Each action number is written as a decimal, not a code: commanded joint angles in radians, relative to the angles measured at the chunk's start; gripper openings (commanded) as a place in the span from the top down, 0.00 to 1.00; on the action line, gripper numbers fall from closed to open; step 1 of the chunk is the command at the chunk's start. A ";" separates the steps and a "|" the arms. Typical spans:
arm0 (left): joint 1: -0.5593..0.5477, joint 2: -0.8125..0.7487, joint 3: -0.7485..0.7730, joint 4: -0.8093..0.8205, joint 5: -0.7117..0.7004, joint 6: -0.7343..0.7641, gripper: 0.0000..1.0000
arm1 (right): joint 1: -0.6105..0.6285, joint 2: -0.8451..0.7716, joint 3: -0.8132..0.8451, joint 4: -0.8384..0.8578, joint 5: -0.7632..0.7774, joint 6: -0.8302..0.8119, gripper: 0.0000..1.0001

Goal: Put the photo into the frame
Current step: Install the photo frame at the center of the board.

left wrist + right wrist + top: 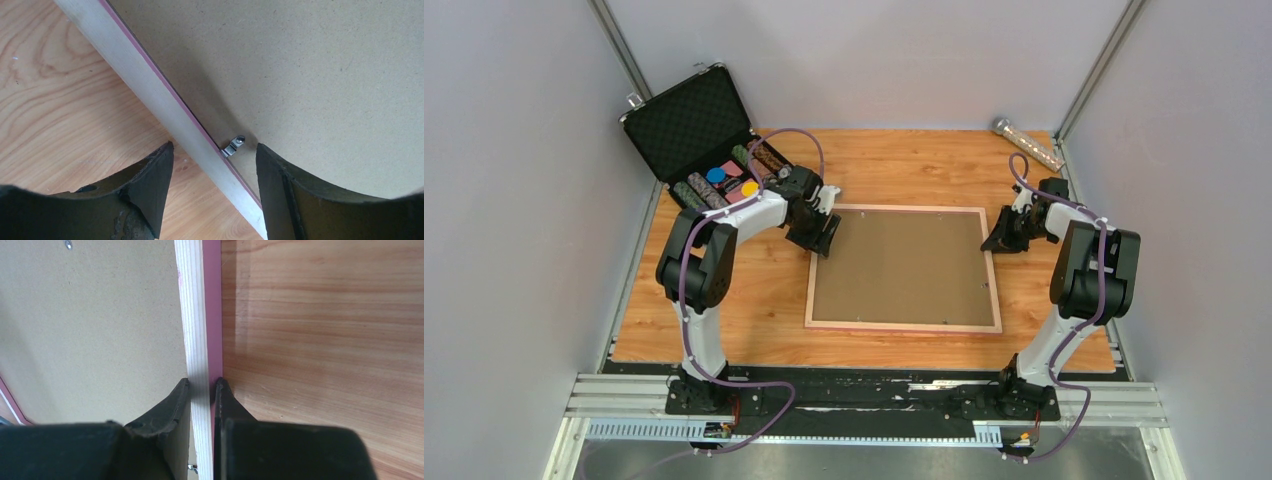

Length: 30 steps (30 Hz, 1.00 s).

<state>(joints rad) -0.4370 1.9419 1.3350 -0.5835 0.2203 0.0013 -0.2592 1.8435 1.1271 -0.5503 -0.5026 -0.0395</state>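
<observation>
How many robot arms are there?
2. The left arm reaches over the frame's far-left corner, by the black case. The right arm is at the frame's right side, its fingers pinching the rail. None seem hidden.

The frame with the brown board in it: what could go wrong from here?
1. The right gripper pinches only the thin rail of the frame; a pull might let it slip or tilt.
2. The open left gripper straddles the opposite rail by a small metal clip; closing off-target could bend it or shove the backing board.
3. The photo isn't visible, so whether it is inside can't be told.
</observation>
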 commanded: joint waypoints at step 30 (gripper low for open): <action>0.021 0.002 -0.038 0.022 -0.031 0.036 0.44 | -0.022 0.070 -0.013 0.027 0.065 0.012 1.00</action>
<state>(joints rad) -0.4259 1.9419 1.3243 -0.5686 0.2260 0.0071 -0.2615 1.8446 1.1271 -0.5507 -0.5072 -0.0395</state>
